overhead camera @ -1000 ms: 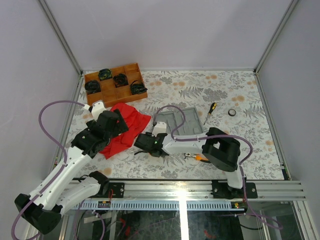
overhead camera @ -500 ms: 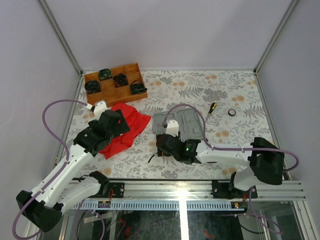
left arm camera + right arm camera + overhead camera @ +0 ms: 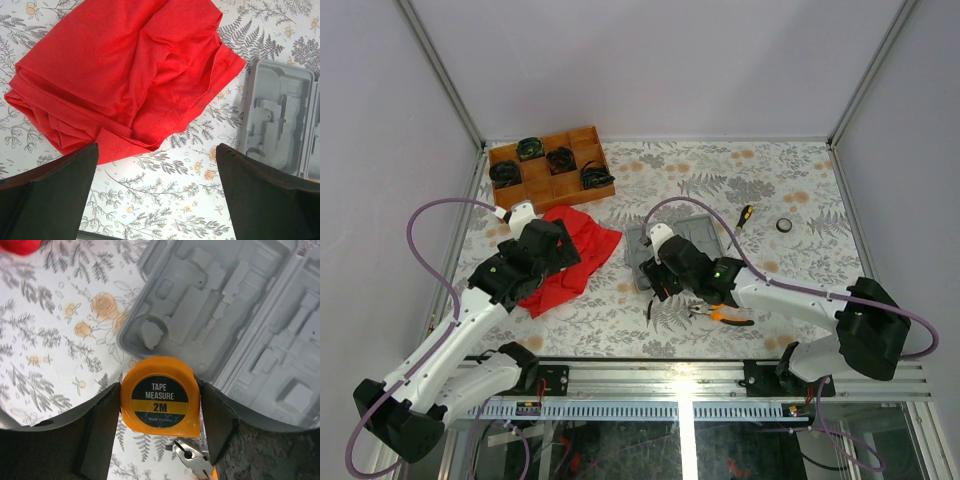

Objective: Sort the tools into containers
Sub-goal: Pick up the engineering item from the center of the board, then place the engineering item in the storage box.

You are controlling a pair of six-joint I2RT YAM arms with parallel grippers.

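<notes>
Tape measure (image 3: 160, 395), orange, label reading 2M, clamped between the right fingers (image 3: 102, 432) and sitting at the rim of the open grey tool case (image 3: 250, 315), beside a moulded recess; whether it touches the case cannot be told. Pliers (image 3: 718, 314) lie on the floral surface (image 3: 800, 190) just beside the case, with 1 screwdriver (image 3: 744, 215) beyond its far corner. Left fingers (image 3: 55, 195) spread wide, gripping nothing, above the red cloth (image 3: 125, 75) left of the case.
</notes>
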